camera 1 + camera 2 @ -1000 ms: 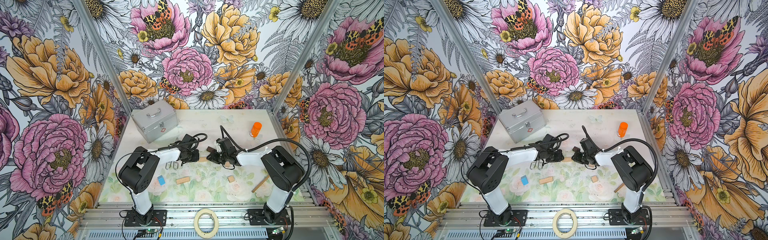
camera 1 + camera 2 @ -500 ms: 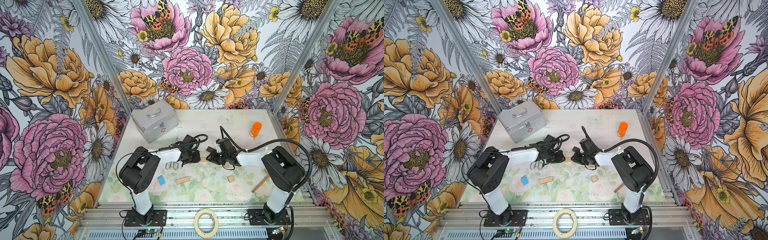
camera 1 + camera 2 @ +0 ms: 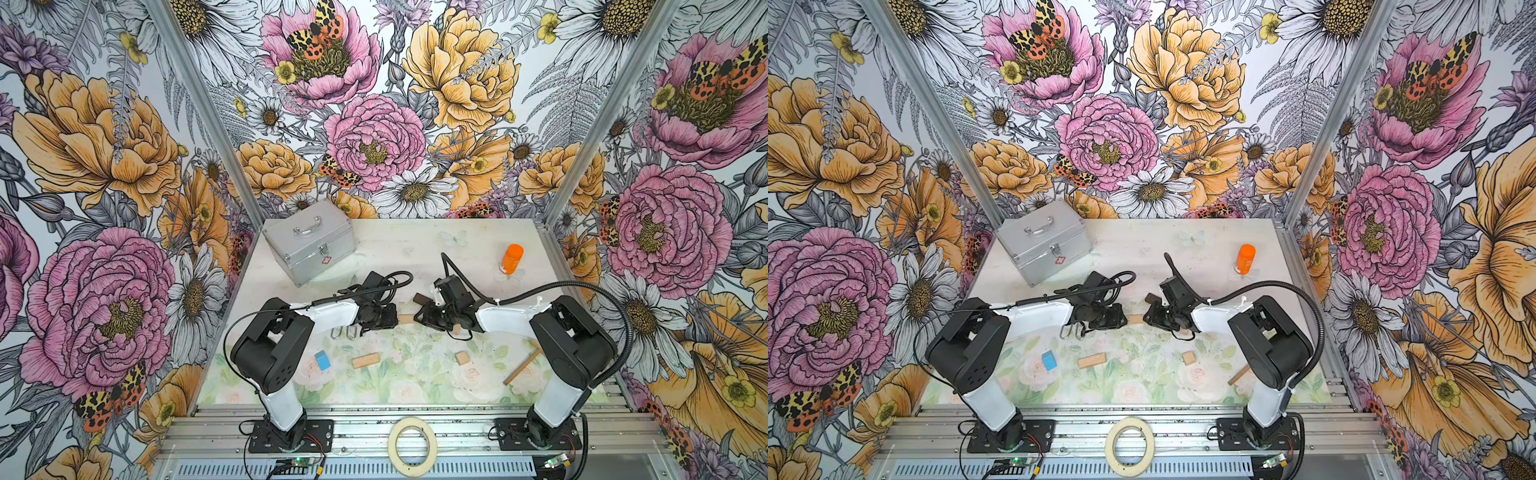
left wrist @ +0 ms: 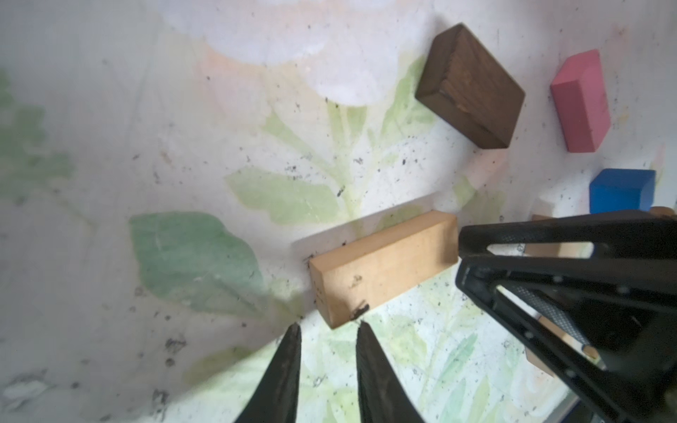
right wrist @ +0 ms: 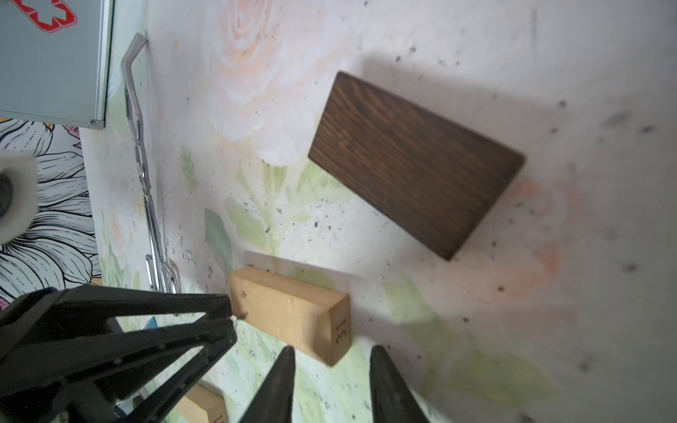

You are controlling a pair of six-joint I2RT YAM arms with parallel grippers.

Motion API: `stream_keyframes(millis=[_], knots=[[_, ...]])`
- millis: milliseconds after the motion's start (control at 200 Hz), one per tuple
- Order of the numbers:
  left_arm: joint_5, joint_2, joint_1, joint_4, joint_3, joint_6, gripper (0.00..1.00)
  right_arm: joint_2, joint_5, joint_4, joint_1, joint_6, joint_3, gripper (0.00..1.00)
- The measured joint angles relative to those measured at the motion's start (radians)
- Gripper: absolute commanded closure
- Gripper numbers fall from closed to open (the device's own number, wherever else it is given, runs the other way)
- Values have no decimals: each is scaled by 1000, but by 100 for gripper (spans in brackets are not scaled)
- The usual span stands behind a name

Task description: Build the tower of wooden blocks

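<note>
Ahead of the left tool (image 4: 327,330) the tan bar (image 4: 381,263) and right tool (image 5: 332,349) block the way; bare tabletop (image 4: 146,110) beside them lies open up to the dark brown bar (image 4: 470,86)

A tan bar (image 5: 289,315) sits just before parted right fingers (image 5: 282,384), dark brown bar (image 5: 414,161) beyond.

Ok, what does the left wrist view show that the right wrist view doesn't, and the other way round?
Left wrist only: the pink bar and a blue cube, plus the right hand at one end of the tan bar.
Right wrist only: a corner of the silver case, the metal tongs, the number 31 on that bar's end face, and the left hand at its other end.
Both: the tan bar between the two hands, and the dark brown bar lying apart from it.
</note>
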Motion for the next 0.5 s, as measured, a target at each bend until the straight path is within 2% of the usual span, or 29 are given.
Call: stream_keyframes(millis=[150,300,500], knots=[[-19,-114,22,-30,-23,0,67,-98,68,-90,19,-40,10,59],[-64,-297,47,-63,-64,0,66,-175,127,-164,75,-73,56,58],[-129,-529,43,-101,-175,-58,66,-169,136,-194,153,-88,98,58]])
